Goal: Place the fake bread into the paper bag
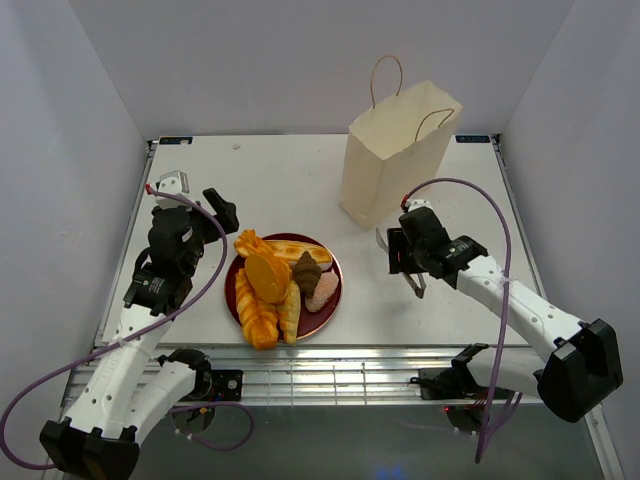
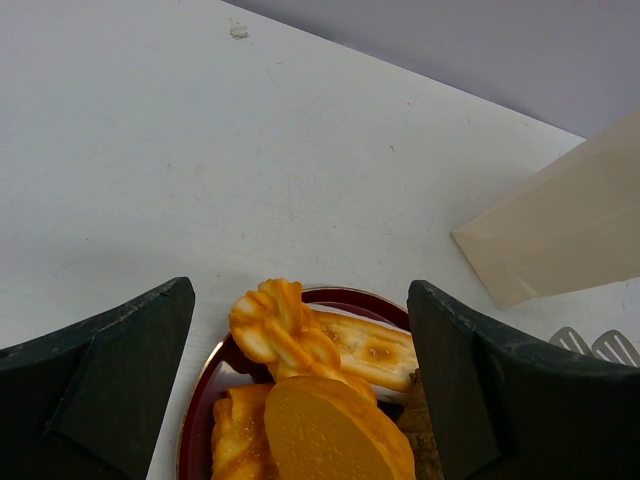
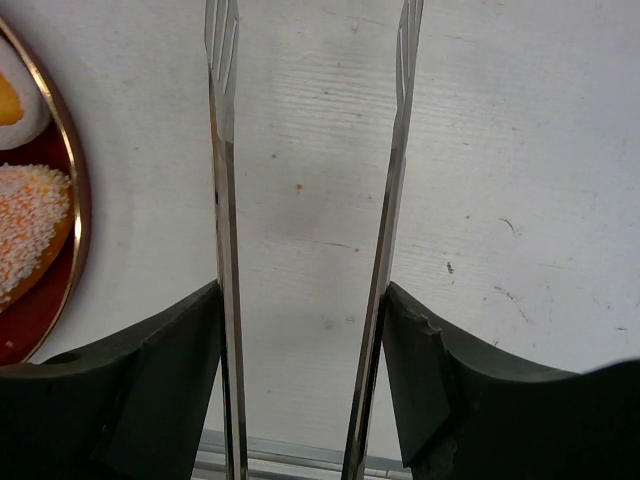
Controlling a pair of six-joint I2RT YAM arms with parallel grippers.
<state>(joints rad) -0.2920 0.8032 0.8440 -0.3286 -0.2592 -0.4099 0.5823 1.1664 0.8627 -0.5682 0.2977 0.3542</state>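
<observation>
White table (image 1: 270, 180), walled booth: all visible bread (image 1: 275, 285) heaped on plate (image 1: 336, 295), left of right claw (image 3: 303, 320), which is clamped on tongs (image 3: 222, 150) that carry nothing. Bag (image 1: 395, 165) stands upright just beyond that claw; its inside is hidden, and by my read the loading has not begun. Left claw (image 2: 300, 300) spread wide, empty, raised off plate's far-left edge.

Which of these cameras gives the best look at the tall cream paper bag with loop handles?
The top external view: the tall cream paper bag stands whole there, handles included. The left wrist view catches only one part of the bag; the right wrist view shows none of it.
</observation>
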